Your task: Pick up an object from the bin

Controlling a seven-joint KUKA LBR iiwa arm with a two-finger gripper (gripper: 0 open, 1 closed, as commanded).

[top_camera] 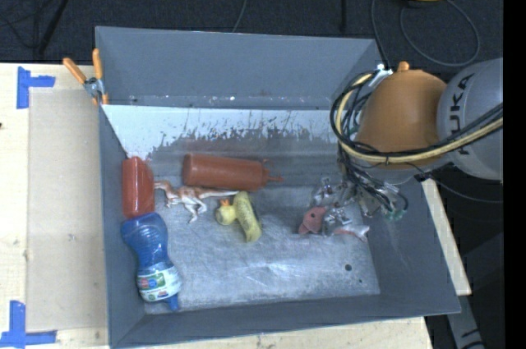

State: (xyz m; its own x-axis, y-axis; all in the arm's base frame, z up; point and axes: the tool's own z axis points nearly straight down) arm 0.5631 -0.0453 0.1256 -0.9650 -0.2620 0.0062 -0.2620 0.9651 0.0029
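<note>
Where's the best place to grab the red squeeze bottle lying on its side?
Grip the red squeeze bottle mid-body, from above, closing front to back: it lies flat, long axis left to right, nozzle pointing right, so that span is narrowest.

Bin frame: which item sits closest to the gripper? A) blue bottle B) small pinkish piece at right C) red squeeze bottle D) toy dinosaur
B: the small pinkish piece lies right by the gripper at the bin's right side; the blue bottle, red squeeze bottle and toy dinosaur all lie well to its left.
</note>
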